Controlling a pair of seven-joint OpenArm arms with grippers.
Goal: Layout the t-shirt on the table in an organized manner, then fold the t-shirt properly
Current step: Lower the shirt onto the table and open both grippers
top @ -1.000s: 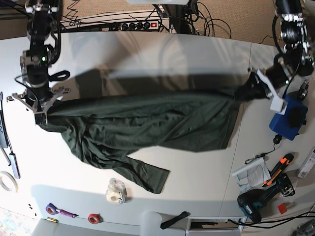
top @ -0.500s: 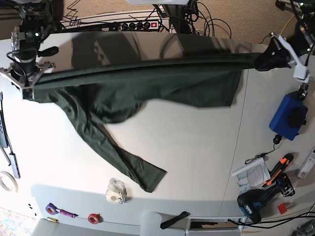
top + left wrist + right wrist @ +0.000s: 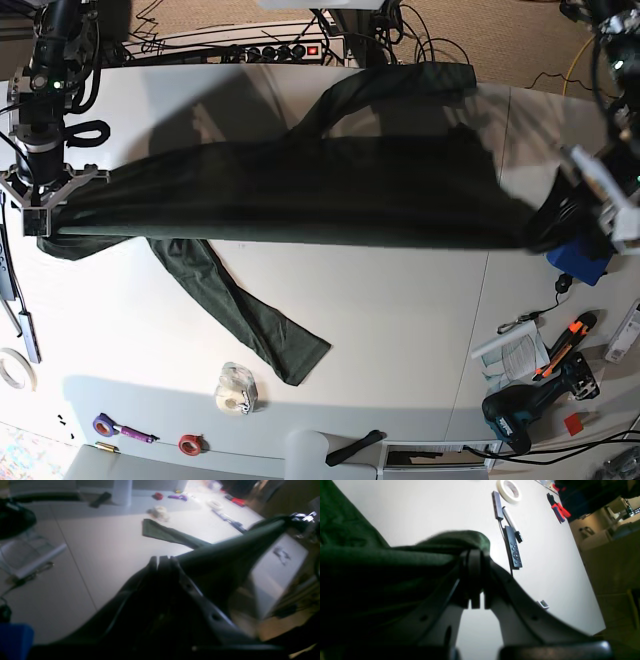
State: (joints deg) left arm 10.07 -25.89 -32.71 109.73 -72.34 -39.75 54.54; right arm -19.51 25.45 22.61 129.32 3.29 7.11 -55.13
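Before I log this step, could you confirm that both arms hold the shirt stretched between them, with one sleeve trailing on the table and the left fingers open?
Not quite: the left fingers are shut on the shirt, as the left wrist view shows. The rest stands: the right gripper grips the other end, and one sleeve trails on the table.

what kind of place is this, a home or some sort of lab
Most likely a robotics lab or workshop bench. A power strip with tangled cables runs along the back of the white table, a cordless drill lies at its corner, and tape rolls sit along the edge.
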